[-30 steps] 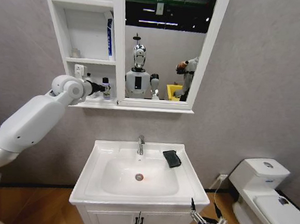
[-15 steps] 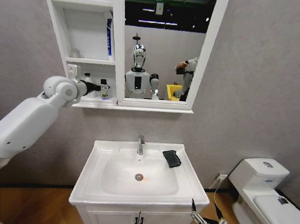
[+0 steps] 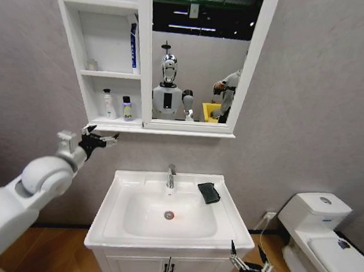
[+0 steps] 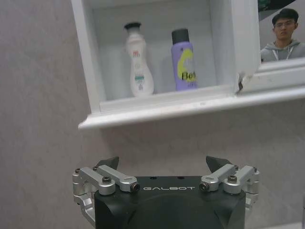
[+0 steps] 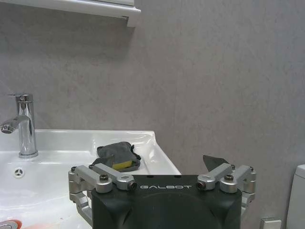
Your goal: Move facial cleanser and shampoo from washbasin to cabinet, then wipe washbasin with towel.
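On the bottom shelf of the white cabinet [image 3: 105,74] two bottles stand side by side, one white with a dark cap [image 3: 109,103] [image 4: 138,62] and one purple [image 3: 127,108] [image 4: 185,59]. I cannot tell which is the facial cleanser and which the shampoo. My left gripper [image 3: 100,139] [image 4: 162,164] hangs open and empty just below and in front of that shelf. The dark folded towel [image 3: 208,192] [image 5: 116,156] lies on the washbasin [image 3: 117,197] rim, right of the faucet [image 3: 171,175]. My right gripper [image 3: 251,264] [image 5: 157,164] is open and low at the basin's front right corner.
A blue tube [image 3: 133,47] leans in the middle shelf. The mirror [image 3: 201,55] adjoins the shelves. Below the basin is a two-door vanity [image 3: 165,270]. A white toilet [image 3: 321,213] stands at the right. A grey wall lies behind everything.
My left arm has pulled back out of the bottom shelf and dropped below it. The purple bottle stays standing on the shelf. The right arm has not moved.
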